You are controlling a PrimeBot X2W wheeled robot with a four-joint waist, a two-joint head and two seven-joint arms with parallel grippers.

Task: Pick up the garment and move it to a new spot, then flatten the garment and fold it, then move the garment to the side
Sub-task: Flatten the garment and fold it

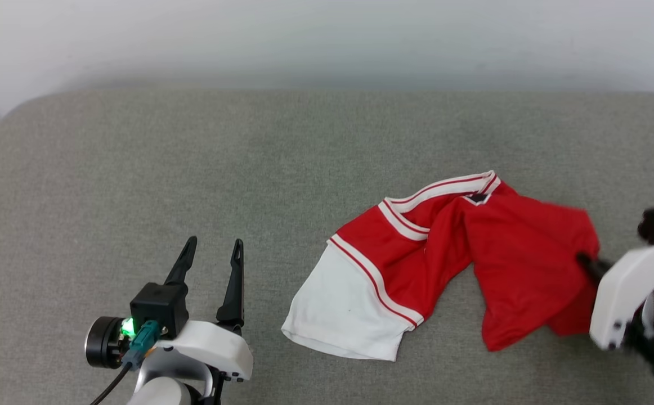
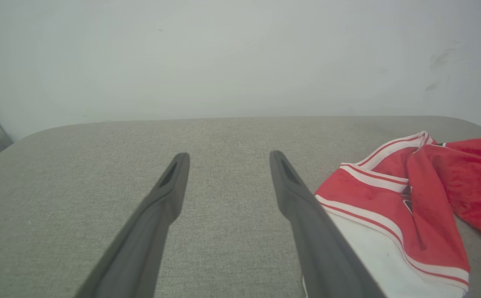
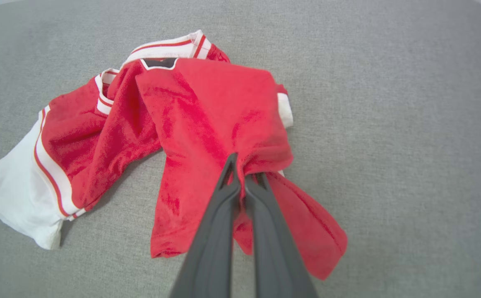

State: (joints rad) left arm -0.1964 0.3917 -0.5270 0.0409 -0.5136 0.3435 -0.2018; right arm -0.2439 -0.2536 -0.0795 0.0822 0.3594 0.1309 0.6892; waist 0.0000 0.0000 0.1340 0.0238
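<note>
The right gripper [image 3: 242, 174] is clamped on a bunched red fold of the garment [image 1: 445, 264], which lies crumpled right of centre on the grey cushion [image 1: 192, 157]. Its long axis runs from the white sleeve at lower centre to the pinched end at the frame's right edge. The left gripper [image 1: 214, 250], spread wide and empty, stands at lower left, well apart, nearer the sleeve.

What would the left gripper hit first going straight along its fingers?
Probably the pale wall. The open left gripper points past the crumpled red-and-white jersey shirt on its right. Its height above the cushion is unclear.
</note>
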